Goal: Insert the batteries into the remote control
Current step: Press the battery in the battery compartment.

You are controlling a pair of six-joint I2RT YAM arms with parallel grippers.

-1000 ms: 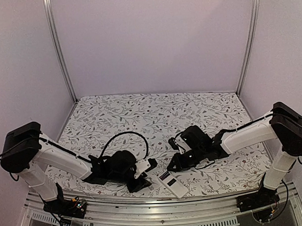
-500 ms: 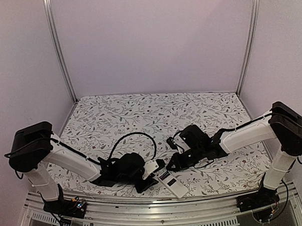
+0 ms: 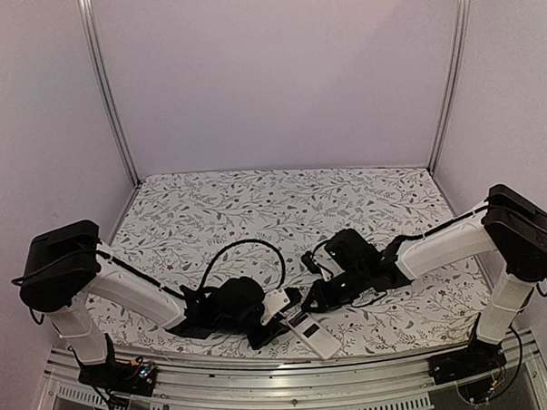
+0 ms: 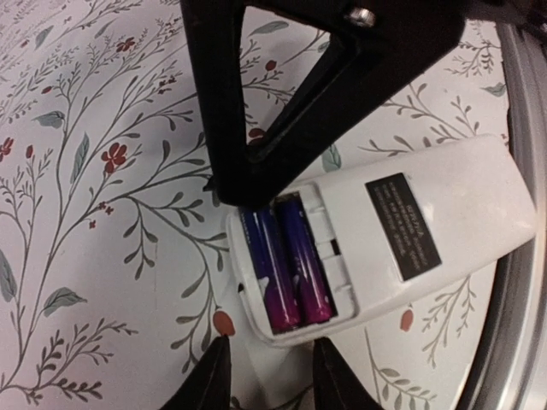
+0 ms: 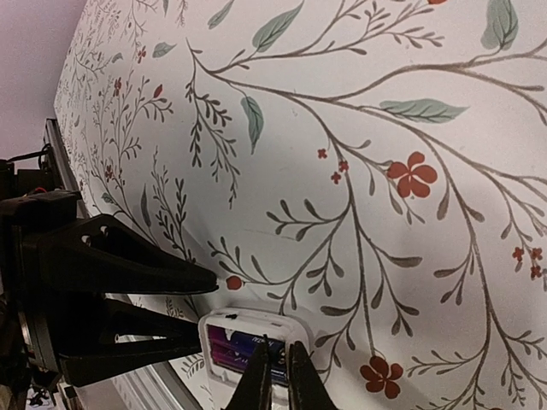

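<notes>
The flat white rectangular plastic remote control (image 3: 314, 336) lies back-up on the floral-printed white table cover (image 3: 255, 206). It is at 6 o'clock of the table, beside the near edge, with its long axis running from 10 to 4 o'clock in the overhead view. Its position is unchanged from one second ago. The open battery slot (image 4: 329, 256) at the 10 o'clock end holds the two slim dark cylindrical batteries (image 4: 269, 273), blue-violet in sheen, seated side by side. A black rectangular label (image 4: 403, 226) sits beyond the slot.

One second ago the left gripper (image 4: 272, 383) stood only slightly apart from the remote control, at its 9 o'clock. It has since advanced and is now just beside the slot end. Its jaws are narrower than before but clearly apart, with nothing between them.

The right gripper (image 5: 278, 386) has barely moved. It reaches in from 1 o'clock, tips at the slot end. Its jaws are drawn almost together, leaving a thin slit, and no object is seen gripped.
</notes>
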